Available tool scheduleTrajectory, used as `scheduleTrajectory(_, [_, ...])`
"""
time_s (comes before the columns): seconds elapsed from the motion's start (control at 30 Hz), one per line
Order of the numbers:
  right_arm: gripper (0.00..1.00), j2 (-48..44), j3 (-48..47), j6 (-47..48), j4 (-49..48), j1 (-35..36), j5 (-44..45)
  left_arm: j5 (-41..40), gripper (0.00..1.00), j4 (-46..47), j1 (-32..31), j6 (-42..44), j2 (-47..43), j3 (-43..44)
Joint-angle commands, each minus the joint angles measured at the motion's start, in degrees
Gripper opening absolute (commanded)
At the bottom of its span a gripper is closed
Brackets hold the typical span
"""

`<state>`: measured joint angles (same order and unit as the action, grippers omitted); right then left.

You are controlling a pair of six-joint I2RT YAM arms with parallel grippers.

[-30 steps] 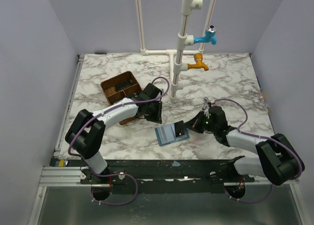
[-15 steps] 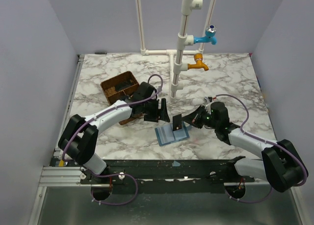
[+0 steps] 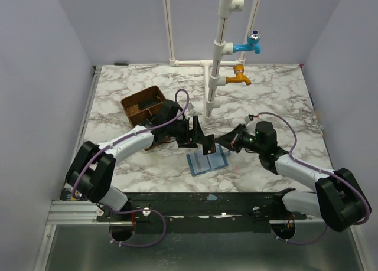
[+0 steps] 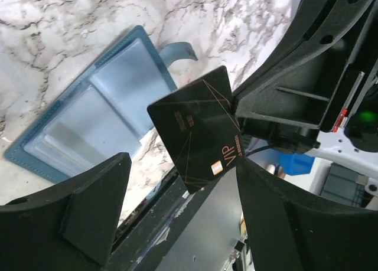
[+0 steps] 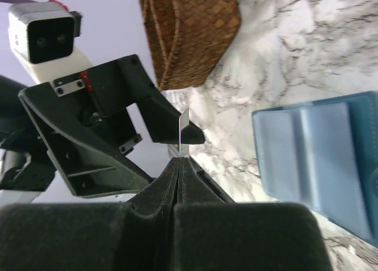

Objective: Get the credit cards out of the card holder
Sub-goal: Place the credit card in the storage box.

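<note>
Marble-patterned table (image 3: 277, 97) enclosed by plain lilac walls (image 3: 118, 23); white pipe frame (image 3: 220, 46), upper centre, bears a blue tap (image 3: 248, 45) and an orange tap (image 3: 239, 77).

The left arm (image 3: 127, 144) extends from its base toward the middle of the table. Its wrist is turned inward, and the left gripper (image 3: 195, 131) has its jaws spread wide and holds nothing. The right arm (image 3: 295, 165) reaches in low from the opposite side, so that the two grippers face each other at close range. The right gripper (image 3: 221, 142) has both fingers pressed together on the edge of a dark card (image 3: 208, 144), which is held raised in front of the left gripper's open jaws.
</note>
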<state>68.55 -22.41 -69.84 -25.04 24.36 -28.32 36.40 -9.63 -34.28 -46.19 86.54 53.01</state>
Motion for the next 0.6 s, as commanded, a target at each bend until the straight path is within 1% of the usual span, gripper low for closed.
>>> scheduleTrajectory(0.0, [0.01,0.27,-1.04,-4.53,-7.17,-0.24,-4.70,5.33,0.73,6.18,0.53,-3.75,-2.17,-1.61])
scheduleTrajectory(0.1, [0.01,0.56,-0.71,-6.06,-9.27,-0.19,-5.49,7.27,0.70,9.26,0.84,-6.21,-2.59,-2.57])
scheduleTrajectory(0.17, [0.01,0.70,-0.63,-6.57,-9.84,-0.22,-5.95,8.36,0.66,11.74,1.00,-7.75,-2.62,-2.99])
scheduleTrajectory(0.27, [0.01,0.67,-0.30,-6.99,-10.53,-0.20,-6.27,9.75,0.56,14.02,1.05,-9.44,-2.64,-3.35])
scheduleTrajectory(0.3, [0.01,0.69,-0.33,-6.97,-10.51,-0.21,-6.31,10.06,0.51,14.59,1.14,-9.95,-2.61,-3.48])
scheduleTrajectory(0.43, [0.01,0.81,-0.26,-6.81,-10.56,-0.26,-6.58,11.60,0.22,17.36,1.07,-12.09,-2.51,-4.19])
scheduleTrajectory(0.57, [0.01,0.80,-0.43,-5.96,-9.50,-0.19,-6.37,12.44,0.00,19.21,1.14,-13.46,-2.43,-4.75])
